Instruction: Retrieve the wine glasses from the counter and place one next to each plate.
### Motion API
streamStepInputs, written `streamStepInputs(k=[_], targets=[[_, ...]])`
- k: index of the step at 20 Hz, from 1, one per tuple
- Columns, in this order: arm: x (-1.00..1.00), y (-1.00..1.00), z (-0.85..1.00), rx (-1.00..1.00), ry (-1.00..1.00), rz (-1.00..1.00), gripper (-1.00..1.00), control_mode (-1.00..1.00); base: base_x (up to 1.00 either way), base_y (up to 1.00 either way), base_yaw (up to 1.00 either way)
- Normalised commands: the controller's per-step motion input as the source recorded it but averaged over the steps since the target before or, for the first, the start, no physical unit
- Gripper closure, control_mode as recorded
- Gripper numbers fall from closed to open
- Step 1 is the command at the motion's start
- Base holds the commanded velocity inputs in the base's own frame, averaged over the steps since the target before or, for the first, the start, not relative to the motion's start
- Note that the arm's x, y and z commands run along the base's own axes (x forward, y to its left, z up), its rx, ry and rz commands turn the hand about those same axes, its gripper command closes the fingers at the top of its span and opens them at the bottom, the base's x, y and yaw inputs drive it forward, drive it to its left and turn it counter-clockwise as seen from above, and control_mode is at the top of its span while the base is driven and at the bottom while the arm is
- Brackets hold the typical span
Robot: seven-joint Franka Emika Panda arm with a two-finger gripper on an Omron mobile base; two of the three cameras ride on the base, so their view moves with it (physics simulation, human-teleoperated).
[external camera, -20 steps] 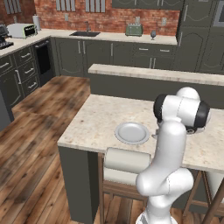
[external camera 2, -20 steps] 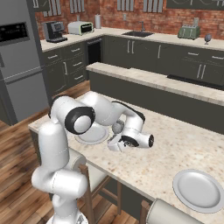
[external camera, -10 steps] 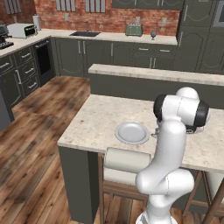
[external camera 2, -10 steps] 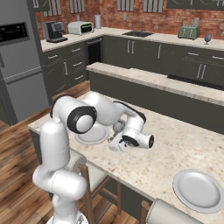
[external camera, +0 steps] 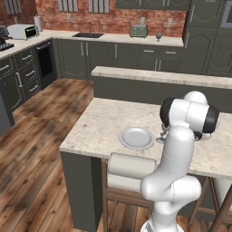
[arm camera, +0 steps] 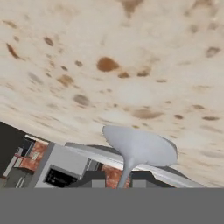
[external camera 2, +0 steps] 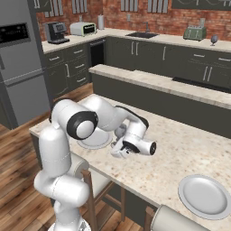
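Observation:
A grey-blue wine glass (external camera 2: 120,131) stands upright on the island top, just right of the near plate (external camera: 136,137). Its round foot (external camera: 160,140) rests on the stone beside the arm. My gripper (external camera 2: 118,151) reaches in low from the side and is open around the stem. In the hand view the foot (arm camera: 140,146) presses against the speckled top and the stem runs back toward my hidden fingertips. A second plate (external camera 2: 204,196) lies further along the island. Another wine glass (external camera: 158,35) (external camera 2: 214,39) stands on the far counter (external camera: 113,38).
A raised bar top (external camera: 158,76) borders the far side of the island. Cushioned stool backs (external camera: 131,165) (external camera 2: 180,221) sit at the near edge. A toaster (external camera: 138,31) and a sink are on the far counter; a fridge (external camera 2: 18,58) stands to the left.

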Motion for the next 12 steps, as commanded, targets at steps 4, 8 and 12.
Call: streamStepInputs(k=[4, 8, 12], targets=[[0.06, 0.00, -0.24, -0.06, 0.01, -0.01, 1.00, -1.00, 0.00, 0.00, 0.00], [-0.02, 0.00, -0.26, -0.16, -0.11, -0.04, 1.00, -1.00, 0.00, 0.00, 0.00], [0.01, 0.00, -0.27, -0.10, -0.03, -0.03, 1.00, -1.00, 0.00, 0.00, 0.00]])
